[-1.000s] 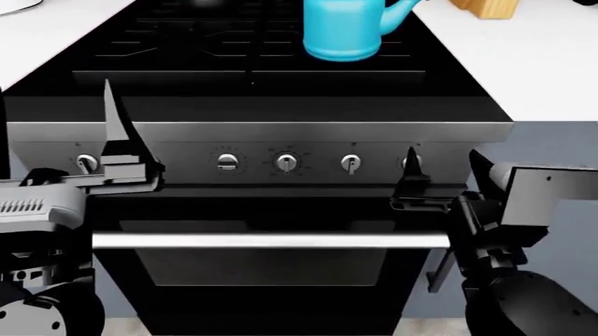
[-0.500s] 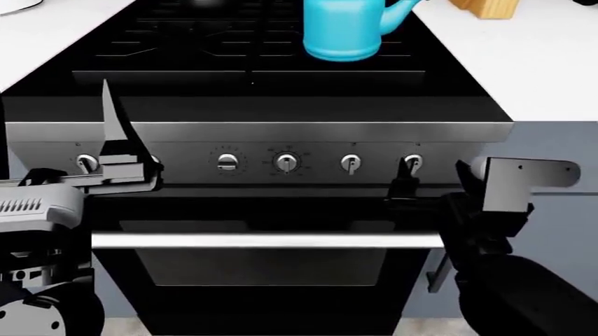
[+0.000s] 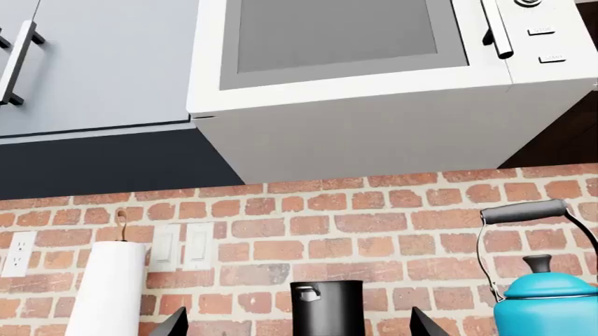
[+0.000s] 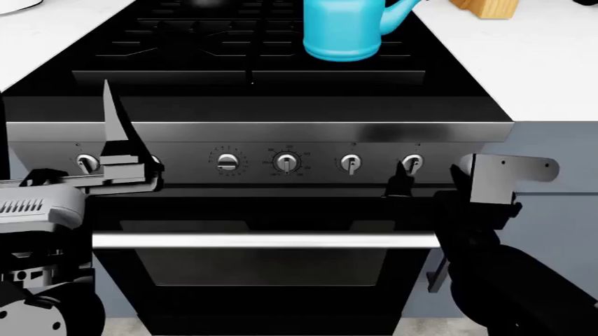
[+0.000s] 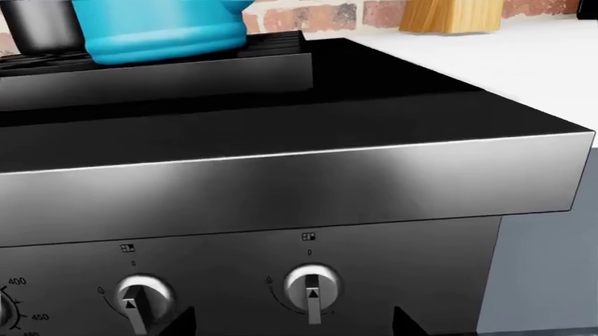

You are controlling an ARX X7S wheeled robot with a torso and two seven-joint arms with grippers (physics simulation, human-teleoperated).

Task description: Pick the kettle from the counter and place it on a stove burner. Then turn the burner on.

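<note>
So with the kettle already parked on the stove burner, the right gripper, fingers spread, is now pulled slightly back below the rightmost knob.

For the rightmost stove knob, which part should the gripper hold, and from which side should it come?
Grip the raised bar across the rightmost knob, one finger on each flat side. The knob faces outward from the stove's front panel, so come straight at it from the front. The right gripper is nearest, just below the knob; the bar stands about vertical, so probably close the fingers horizontally.
</note>
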